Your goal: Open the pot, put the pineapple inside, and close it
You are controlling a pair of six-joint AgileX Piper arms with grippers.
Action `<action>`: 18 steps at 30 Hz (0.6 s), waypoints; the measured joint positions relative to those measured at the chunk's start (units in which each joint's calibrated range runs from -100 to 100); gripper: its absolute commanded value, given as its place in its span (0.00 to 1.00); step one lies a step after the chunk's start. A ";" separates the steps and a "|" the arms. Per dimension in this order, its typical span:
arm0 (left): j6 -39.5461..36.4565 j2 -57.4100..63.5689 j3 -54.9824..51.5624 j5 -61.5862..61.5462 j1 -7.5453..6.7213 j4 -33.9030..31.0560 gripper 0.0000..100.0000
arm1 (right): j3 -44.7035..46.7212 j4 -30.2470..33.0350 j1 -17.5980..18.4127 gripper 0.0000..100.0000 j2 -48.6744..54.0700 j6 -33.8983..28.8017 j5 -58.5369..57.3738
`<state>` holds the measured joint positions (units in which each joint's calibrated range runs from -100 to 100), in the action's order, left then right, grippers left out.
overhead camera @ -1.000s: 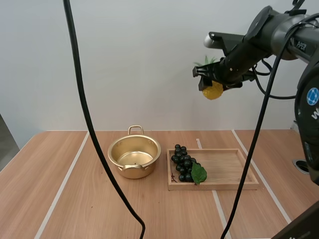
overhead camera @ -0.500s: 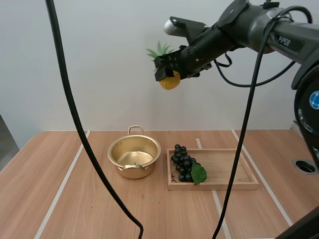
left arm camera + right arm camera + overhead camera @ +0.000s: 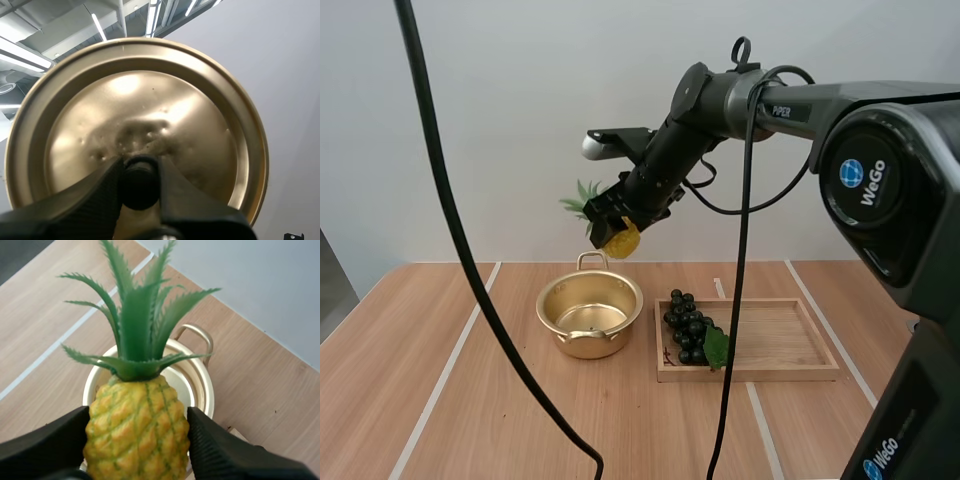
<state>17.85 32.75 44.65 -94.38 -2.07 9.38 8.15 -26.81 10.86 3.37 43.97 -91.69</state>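
Placing step in hand: our right gripper clamps the pineapple at frame centre, just above the open pot. Our left gripper is clamped on the lid. Next, we judge: lower, then release.

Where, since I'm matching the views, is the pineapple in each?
High view: pineapple in the right gripper, above the pot.
Right wrist view: pineapple in that gripper, over the pot.
Left wrist view: left gripper holding the lid instead.
Shared landmark: the pot.
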 measured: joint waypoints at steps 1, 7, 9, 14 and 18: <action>0.00 0.00 0.00 -0.36 0.00 -0.15 0.00 | 0.31 0.00 0.00 0.00 -0.89 0.12 0.00; 0.00 0.00 0.00 -1.90 0.00 -0.24 0.00 | 3.28 -0.46 0.00 0.00 -5.64 1.43 1.86; 0.00 0.00 0.00 -2.36 0.00 -0.24 0.00 | 4.65 -0.60 0.16 0.00 -6.77 1.95 3.47; 0.00 0.00 0.00 -2.81 0.00 -0.24 0.00 | 7.36 -0.69 1.22 0.00 -8.79 3.85 7.00; 0.00 0.00 0.00 -3.45 0.00 -0.24 0.00 | 8.96 -0.69 2.99 0.00 -9.75 4.60 11.14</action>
<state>17.85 32.75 44.65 -97.83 -2.07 9.14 17.12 -27.50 13.85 -6.38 48.56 -80.56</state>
